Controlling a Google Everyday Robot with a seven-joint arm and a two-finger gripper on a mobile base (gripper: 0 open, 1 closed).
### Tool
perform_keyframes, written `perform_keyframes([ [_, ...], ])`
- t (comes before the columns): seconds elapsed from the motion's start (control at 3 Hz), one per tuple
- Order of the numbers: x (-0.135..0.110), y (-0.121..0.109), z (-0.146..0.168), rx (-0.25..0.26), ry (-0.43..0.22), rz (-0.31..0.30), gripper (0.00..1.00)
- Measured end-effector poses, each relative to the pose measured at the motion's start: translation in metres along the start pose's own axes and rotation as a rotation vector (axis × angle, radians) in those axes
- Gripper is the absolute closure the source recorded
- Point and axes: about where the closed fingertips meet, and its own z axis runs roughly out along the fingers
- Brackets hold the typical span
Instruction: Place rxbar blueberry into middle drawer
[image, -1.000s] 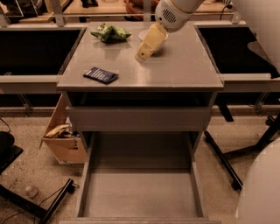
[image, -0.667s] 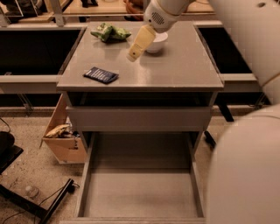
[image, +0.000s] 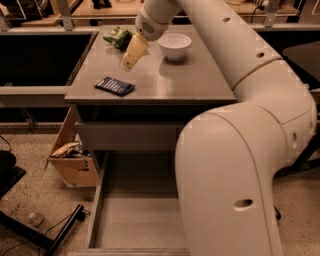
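Fingers (image: 131, 53) apart, near rxbar blueberry (image: 115, 86) (bowl (image: 174, 46), green bag (image: 118, 37) beyond)

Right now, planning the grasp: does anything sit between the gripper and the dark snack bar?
Nothing visible does. The gripper hangs just behind the flat navy-black rxbar blueberry, only bare grey cabinet top between them; white bowl and green bag lie farther back.

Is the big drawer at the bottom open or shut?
Open: the middle drawer sticks out, its bare grey floor showing. The gripper hangs over the cabinet top, beyond the rxbar blueberry.
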Motion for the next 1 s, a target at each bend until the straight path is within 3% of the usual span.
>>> perform_keyframes([
  [0.33, -0.009, -0.003, 0.032, -0.011, 0.031, -0.002, 0.00],
  [1.0, -0.021, 0.021, 0.070, -0.044, 0.155, 0.084, 0.00],
])
